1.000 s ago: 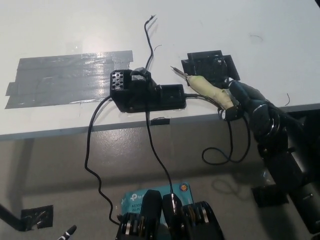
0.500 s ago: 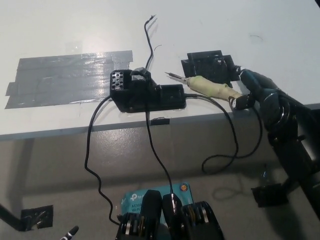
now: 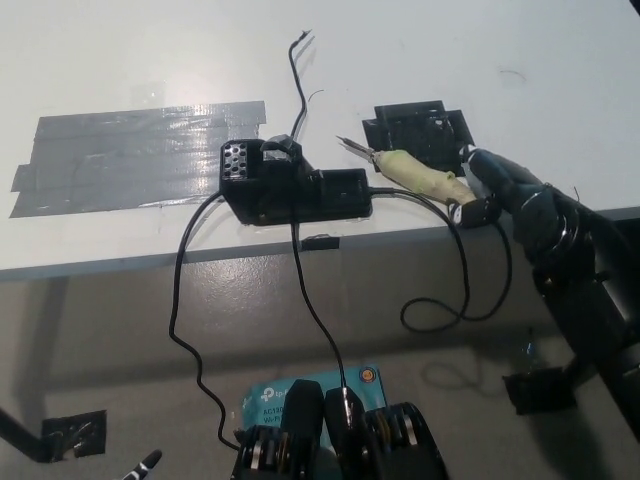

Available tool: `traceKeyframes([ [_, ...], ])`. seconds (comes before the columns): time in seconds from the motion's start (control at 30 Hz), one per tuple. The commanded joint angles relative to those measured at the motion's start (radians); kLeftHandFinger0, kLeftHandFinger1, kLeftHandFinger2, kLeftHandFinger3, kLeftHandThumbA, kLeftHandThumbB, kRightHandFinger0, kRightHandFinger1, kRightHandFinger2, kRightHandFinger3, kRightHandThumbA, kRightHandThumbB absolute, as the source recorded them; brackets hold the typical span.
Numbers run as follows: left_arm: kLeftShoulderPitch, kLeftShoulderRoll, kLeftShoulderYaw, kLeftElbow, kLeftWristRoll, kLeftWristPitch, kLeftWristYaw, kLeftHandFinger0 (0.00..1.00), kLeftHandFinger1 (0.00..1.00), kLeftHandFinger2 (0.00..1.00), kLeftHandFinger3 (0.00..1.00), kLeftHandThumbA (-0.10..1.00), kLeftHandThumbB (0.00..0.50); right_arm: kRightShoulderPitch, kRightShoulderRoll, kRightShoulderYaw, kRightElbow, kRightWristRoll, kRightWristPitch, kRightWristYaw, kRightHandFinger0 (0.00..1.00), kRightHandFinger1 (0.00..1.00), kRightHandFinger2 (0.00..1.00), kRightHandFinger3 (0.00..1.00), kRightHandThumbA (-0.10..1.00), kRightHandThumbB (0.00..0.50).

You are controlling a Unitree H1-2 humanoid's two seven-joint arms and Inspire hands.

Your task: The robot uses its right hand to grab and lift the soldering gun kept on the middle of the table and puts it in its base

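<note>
- One white table (image 3: 480, 50) filled the upper part of the head view, its front edge running across the middle.
- A broad patch of grey duct tape (image 3: 130, 155) lay flat on the table's left portion.
- The black right hand (image 3: 515, 195) reached in from the lower right at the table's front edge, its fingers closed around the rear end of the soldering gun (image 3: 420, 178).
- A black soldering station (image 3: 290, 185) sat near the table's front edge, just right of the tape, with black cables (image 3: 185, 310) hanging below the edge.
- A black base (image 3: 420, 130) sat on the table behind the soldering gun.
- The soldering gun had a cream handle; its metal tip pointed up-left, between station and base.
- The black left hand (image 3: 140, 466) showed only as a sliver at the bottom edge; its state could not be told.
</note>
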Motion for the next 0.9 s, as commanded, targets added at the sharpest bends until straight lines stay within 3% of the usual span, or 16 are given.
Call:
traceKeyframes([
  [0.0, -0.01, 0.005, 0.0, -0.016, -0.003, -0.006, -0.024, 0.0, 0.0, 0.05, 0.03, 1.0, 0.5, -0.014, -0.014, 0.007, -0.001, 0.037, -0.038, 0.006, 0.95, 0.98, 1.0, 1.0, 0.46, 0.168],
  [0.1, -0.01, 0.004, -0.002, -0.016, 0.002, -0.008, -0.025, 0.0, 0.0, 0.07, 0.08, 1.0, 0.5, -0.017, -0.014, 0.009, 0.014, 0.04, -0.042, -0.004, 0.94, 0.96, 1.0, 1.0, 0.38, 0.165],
  [0.2, -0.009, 0.003, -0.004, -0.018, 0.005, -0.016, -0.024, 0.0, 0.0, 0.05, 0.06, 1.0, 0.5, -0.028, -0.017, 0.01, 0.034, 0.037, -0.049, -0.014, 0.94, 0.97, 1.0, 1.0, 0.35, 0.176],
  [0.43, -0.007, 0.004, -0.006, -0.035, 0.009, -0.006, -0.033, 0.0, 0.0, 0.09, 0.14, 1.0, 0.5, -0.06, -0.03, 0.029, 0.076, 0.017, -0.07, -0.04, 0.93, 1.0, 1.0, 1.0, 0.33, 0.192],
  [0.63, -0.022, -0.006, -0.015, -0.016, 0.011, -0.019, -0.039, 0.0, 0.0, 0.03, 0.12, 1.0, 0.5, -0.072, -0.024, 0.031, 0.097, 0.025, -0.087, -0.057, 0.93, 0.98, 1.0, 1.0, 0.34, 0.2],
  [0.77, -0.031, -0.008, -0.021, -0.041, 0.014, 0.0, -0.042, 0.0, 0.0, 0.03, 0.09, 1.0, 0.5, -0.076, -0.022, 0.029, 0.076, 0.033, -0.079, -0.04, 0.94, 0.98, 1.0, 1.0, 0.31, 0.177],
  [0.87, -0.04, -0.008, -0.023, -0.044, 0.01, 0.0, -0.047, 0.0, 0.0, 0.04, 0.11, 1.0, 0.5, -0.097, -0.006, 0.048, 0.134, 0.029, -0.116, -0.046, 0.93, 0.97, 1.0, 1.0, 0.37, 0.196],
])
